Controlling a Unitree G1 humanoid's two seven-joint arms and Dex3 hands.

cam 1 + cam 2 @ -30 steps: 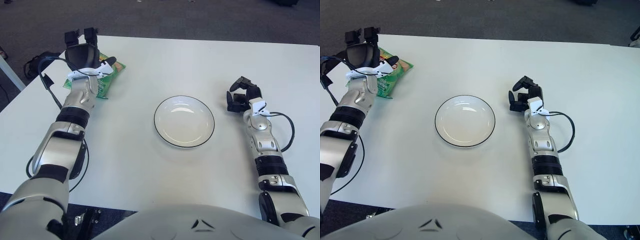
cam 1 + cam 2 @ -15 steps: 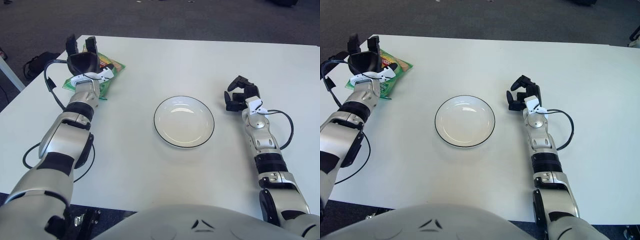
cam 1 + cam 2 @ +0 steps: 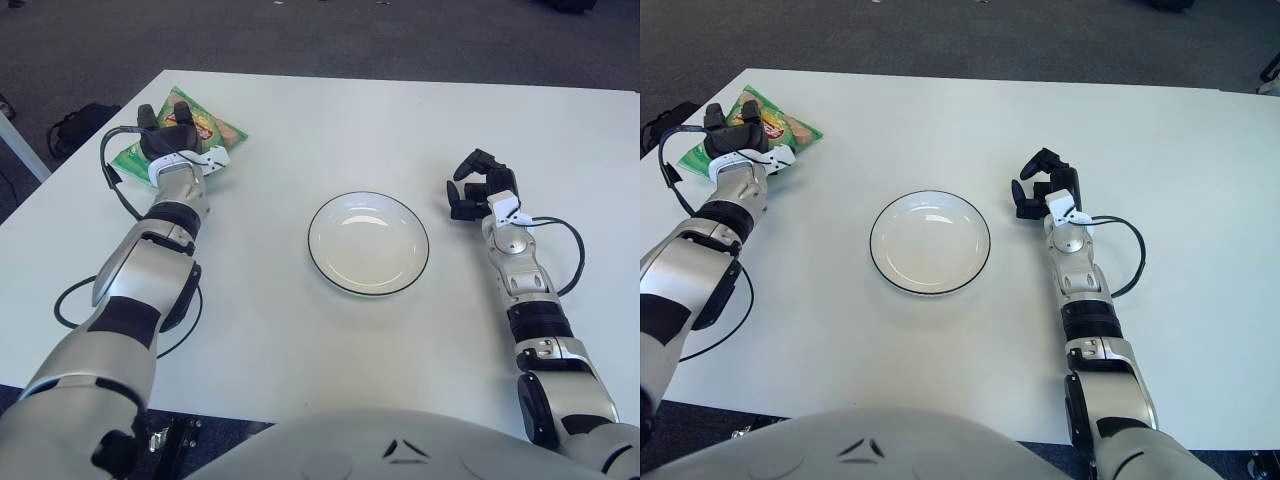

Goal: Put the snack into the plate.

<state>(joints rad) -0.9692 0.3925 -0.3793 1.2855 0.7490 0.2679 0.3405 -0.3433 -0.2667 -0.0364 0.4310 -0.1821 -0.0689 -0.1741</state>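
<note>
Down comes the left hand (image 3: 172, 138) — a second ago it hovered raised above the snack (image 3: 181, 135), and now it sits low on the green bag, dark fingers (image 3: 748, 118) curled onto its upper surface. Whether they've truly clamped it or are only pressing on it, I cannot tell from here, though it looks like the grasp is being made and the lift hasn't started. That bag lies flat at the far left corner of the table (image 3: 300, 330), close to both the left and far edges, so a sloppy pinch could nudge it toward the drop. The plate (image 3: 368, 243) waits bare in the middle, well apart from the bag, with nothing but open white tabletop between — a clean lane for carrying it rightward. Over on the other side the right hand (image 3: 479, 188) rests parked on the table just beside the plate's right rim, fingers loosely curled and holding nothing, out of the lane.
</note>
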